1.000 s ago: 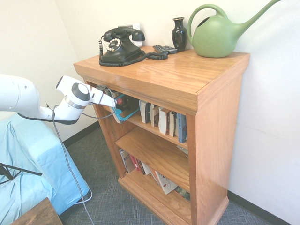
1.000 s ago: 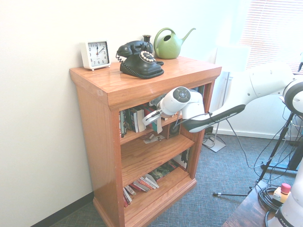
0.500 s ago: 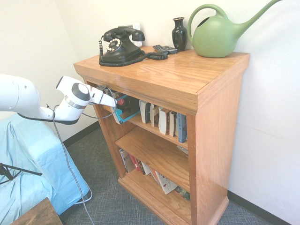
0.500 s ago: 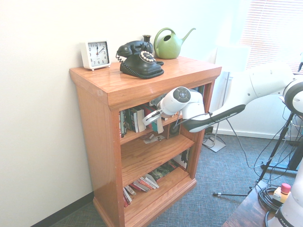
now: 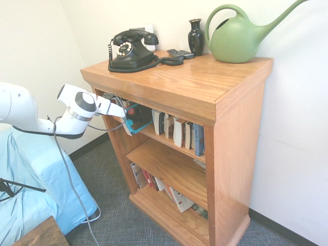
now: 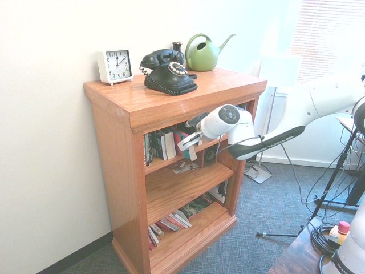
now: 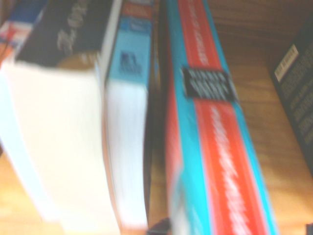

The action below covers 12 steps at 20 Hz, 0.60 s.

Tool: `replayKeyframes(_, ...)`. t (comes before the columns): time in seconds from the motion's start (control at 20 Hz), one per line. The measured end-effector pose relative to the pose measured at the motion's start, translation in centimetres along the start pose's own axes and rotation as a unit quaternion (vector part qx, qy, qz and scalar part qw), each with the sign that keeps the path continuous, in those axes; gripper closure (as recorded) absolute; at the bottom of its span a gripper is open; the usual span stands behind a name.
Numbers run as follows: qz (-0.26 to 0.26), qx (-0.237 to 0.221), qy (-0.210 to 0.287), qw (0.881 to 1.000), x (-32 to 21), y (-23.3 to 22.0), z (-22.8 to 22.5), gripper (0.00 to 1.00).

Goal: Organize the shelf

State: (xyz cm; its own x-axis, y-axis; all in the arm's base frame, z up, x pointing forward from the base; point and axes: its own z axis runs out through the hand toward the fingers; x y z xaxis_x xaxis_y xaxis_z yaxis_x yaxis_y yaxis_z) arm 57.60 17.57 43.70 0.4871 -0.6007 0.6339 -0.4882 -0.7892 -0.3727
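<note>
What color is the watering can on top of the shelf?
The watering can is plain light green, seen best in the first exterior view.

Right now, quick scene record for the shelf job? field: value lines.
shelf: honey-brown wooden bookcase, three open tiers
shelf top: black rotary telephone, dark vase, green plastic watering can, white square clock
top tier: upright books, plus a teal-and-red book tilted at the arm's end
middle tier: mostly bare wood, small items at one end
bottom tier: leaning books
gripper: at the top tier's opening, beside the teal-and-red book; jaws opening
wrist view: blurred book spines close up
</note>
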Motion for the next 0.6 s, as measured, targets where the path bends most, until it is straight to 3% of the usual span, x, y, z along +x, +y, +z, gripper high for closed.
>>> replayKeyframes(0.6, 0.010, 0.033, -0.024, 0.999, -3.0, 7.8, -7.3, 0.00)
